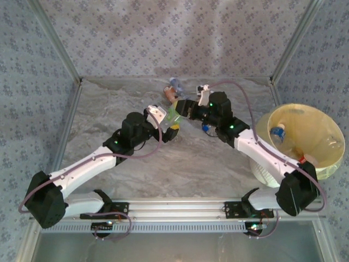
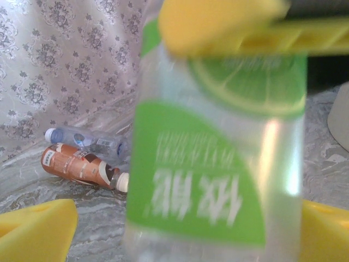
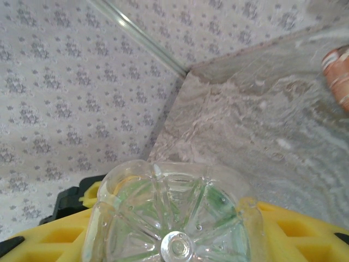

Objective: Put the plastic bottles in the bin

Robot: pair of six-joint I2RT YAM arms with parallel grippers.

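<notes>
Green-label bottle (image 2: 218, 164) clamped in right pincer (image 3: 174, 240); left pincer (image 2: 191, 225) spread wide either side of it

Soft, even light is spread across the scene, and only faint shadows are cast. The green-label bottle (image 2: 218, 164) is blurred by closeness; the bottles (image 2: 76, 164) left of it are rendered sharper.

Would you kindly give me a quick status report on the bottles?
Left gripper open beside green-labelled bottle. Right gripper shut on that bottle, mid-table. Bin at right, nothing seen in the way. Two bottles lying near back wall.
</notes>
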